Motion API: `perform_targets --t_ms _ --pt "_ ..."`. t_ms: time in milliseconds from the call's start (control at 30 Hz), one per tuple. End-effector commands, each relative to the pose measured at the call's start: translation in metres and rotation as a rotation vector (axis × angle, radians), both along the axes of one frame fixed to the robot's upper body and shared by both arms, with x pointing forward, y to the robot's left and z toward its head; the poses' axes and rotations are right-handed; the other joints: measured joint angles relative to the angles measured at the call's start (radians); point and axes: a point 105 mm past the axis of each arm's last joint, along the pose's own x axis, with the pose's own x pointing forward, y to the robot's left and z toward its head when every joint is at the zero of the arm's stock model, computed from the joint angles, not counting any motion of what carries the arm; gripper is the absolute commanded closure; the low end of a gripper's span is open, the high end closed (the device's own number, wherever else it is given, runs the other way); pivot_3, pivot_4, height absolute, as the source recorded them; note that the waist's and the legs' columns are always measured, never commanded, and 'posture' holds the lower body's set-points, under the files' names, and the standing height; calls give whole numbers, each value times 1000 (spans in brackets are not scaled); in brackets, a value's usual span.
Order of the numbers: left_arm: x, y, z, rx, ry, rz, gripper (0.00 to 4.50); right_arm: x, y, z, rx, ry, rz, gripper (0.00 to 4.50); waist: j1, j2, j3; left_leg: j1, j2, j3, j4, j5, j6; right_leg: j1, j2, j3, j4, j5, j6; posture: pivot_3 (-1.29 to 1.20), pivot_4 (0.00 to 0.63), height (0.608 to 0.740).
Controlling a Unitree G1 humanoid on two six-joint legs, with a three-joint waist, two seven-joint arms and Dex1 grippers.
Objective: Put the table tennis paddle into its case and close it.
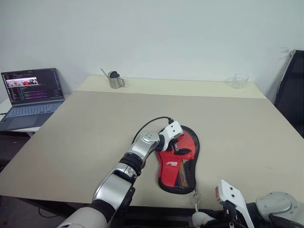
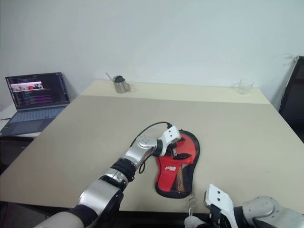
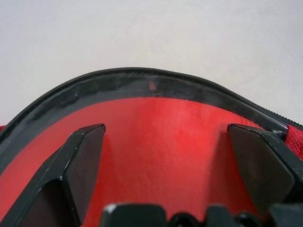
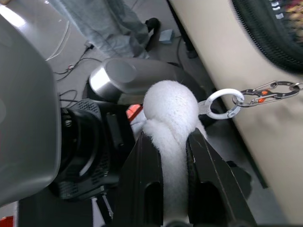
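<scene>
Right wrist view gives the nearest action: the right gripper [image 4: 171, 156] is clenched on a white fluffy pom-pom pull [image 4: 171, 118], which links through a white ring [image 4: 221, 104] and a small metal carabiner clip [image 4: 267, 92] towards the zip edge of the case, so this arm is apparently drawing the zip along by its tag, off the near edge of the table. In the head views that gripper sits at about five o'clock, just past the beige rectangular table [image 1: 95, 123]. Farther in, near the table's middle and slightly towards four o'clock, lies the paddle-shaped black fabric case with a clear side over a red panel [image 1: 178, 164]; the red rubber-faced table tennis paddle [image 3: 156, 142] lies inside it, its wooden handle pointing to six o'clock. The left gripper [image 1: 176, 145] rests on the case's round end with its two fingers spread wide and grasping nothing, probably pinning the pouch flat against the pull. At the far edge stand a small metal watering jug [image 1: 114, 80] at eleven o'clock and a clear glass cup [image 1: 240, 80] at one o'clock; an open grey laptop [image 1: 31, 97] sits at ten o'clock.
</scene>
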Motion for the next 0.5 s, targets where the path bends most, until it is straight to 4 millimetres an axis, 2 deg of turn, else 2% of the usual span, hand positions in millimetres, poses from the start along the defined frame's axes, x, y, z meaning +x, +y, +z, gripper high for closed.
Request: perform_targets --t_ms 33,267,500 --pt "-10 11 -40 143 88 15 0 -8 5 3 16 -6 50 4295 0 0 -1 0 0 0 0 0 0 0 0 0 0 0 0 0 150 740" --pt "-7 9 -37 141 76 23 0 -8 -1 2 3 -9 42 4295 1 -1 -1 0 0 -2 0 0 0 0 -1 -1 -1 0 0 0 150 740" --pt "-6 9 -37 138 72 29 0 -18 -3 4 1 12 68 4295 1 -1 -1 0 0 -3 -1 0 0 1 -2 -2 -3 0 0 0 150 740"
